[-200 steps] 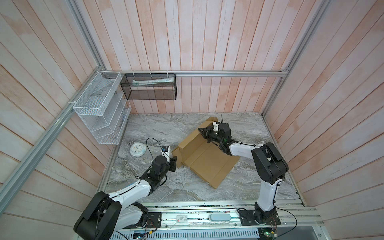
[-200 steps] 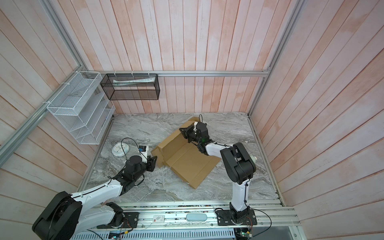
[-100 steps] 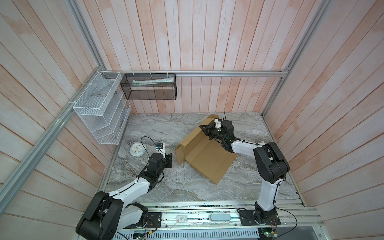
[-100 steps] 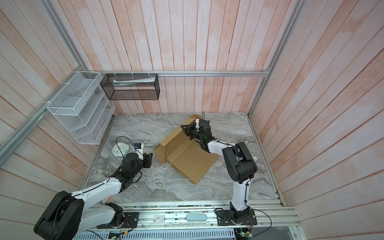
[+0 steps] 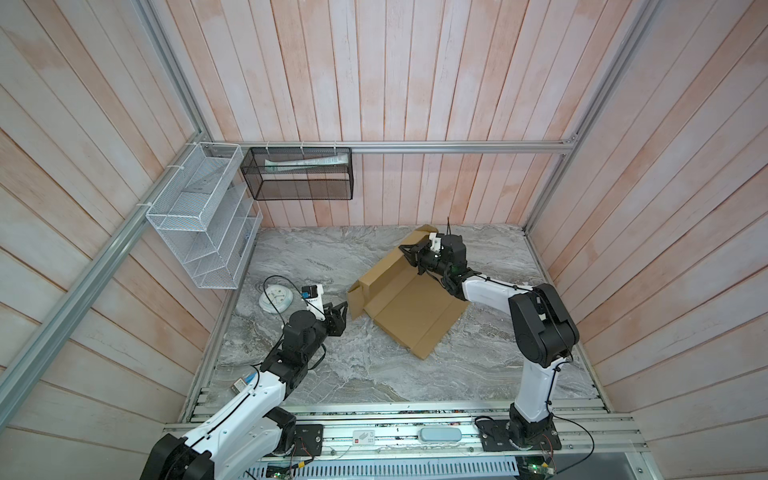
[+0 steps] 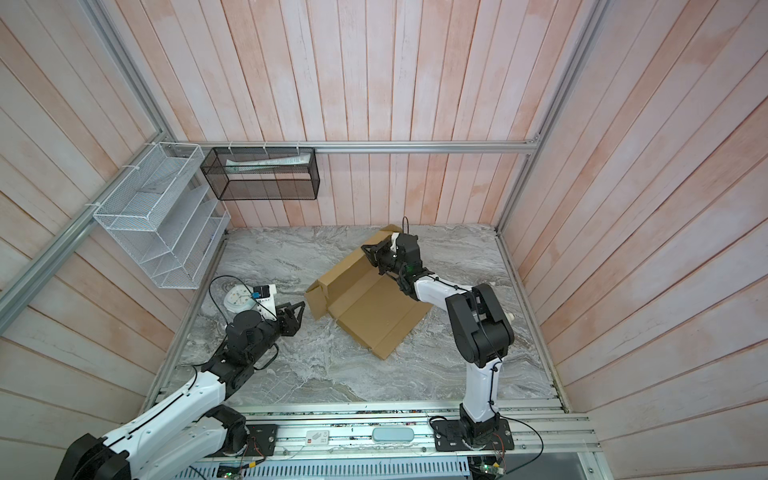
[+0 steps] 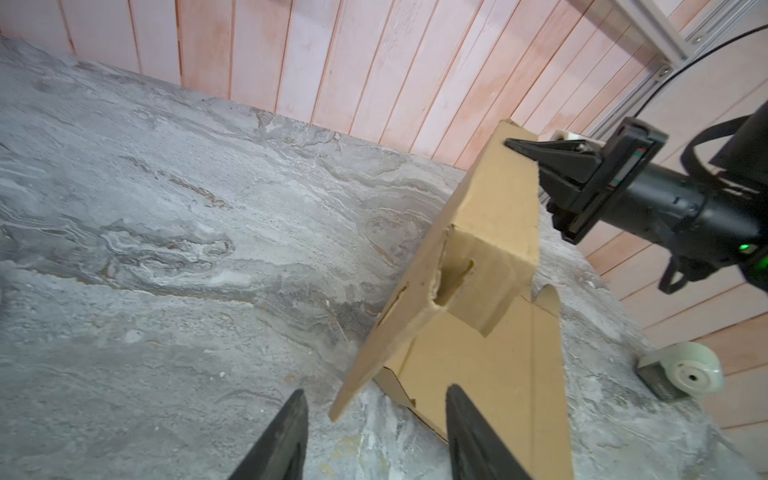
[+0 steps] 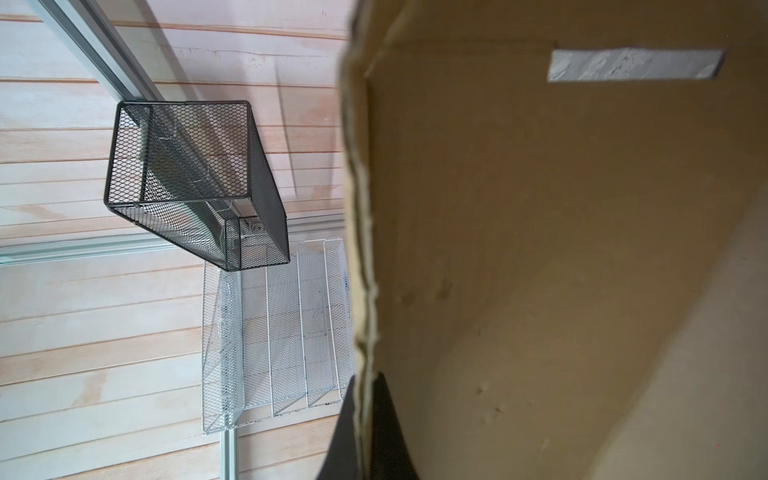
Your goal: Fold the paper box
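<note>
The box lies mid-way across the table, mostly flat: one long wall is raised, the rest unfolded. The right gripper pinches that wall's far end. The left gripper is spread and empty just short of its near corner.

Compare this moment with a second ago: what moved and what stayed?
The right gripper, shut on the paper box at its raised wall, dragged it toward the back wall. The left gripper rose and drew back from its near corner, jaws open just short of it, gripping nothing. The round white disc stayed put.
</note>
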Controlling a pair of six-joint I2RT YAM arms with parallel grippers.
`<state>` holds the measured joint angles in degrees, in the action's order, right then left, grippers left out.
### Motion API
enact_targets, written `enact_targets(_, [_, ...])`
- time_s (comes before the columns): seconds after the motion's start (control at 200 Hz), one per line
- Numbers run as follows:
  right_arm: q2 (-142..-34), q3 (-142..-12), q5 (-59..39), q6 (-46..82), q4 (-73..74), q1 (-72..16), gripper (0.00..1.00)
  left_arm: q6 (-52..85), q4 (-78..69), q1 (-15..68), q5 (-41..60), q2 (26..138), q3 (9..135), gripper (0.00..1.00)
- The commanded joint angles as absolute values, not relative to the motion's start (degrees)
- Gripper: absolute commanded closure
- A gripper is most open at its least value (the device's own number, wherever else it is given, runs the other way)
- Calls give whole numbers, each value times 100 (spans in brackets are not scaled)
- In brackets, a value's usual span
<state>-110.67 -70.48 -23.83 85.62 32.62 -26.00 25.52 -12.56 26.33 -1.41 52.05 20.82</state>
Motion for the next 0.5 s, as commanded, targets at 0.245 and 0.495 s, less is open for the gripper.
enact_targets(0.245, [-11211,-7612,-1485,8771,2830,-2886,100,2848,-556,3502,-1510,5891,2594,39])
enact_targets(0.495, [-11285,-7896,-1198,8851,2428,-2979,100,2901,-1173,3639,-2298,6930,2963,37])
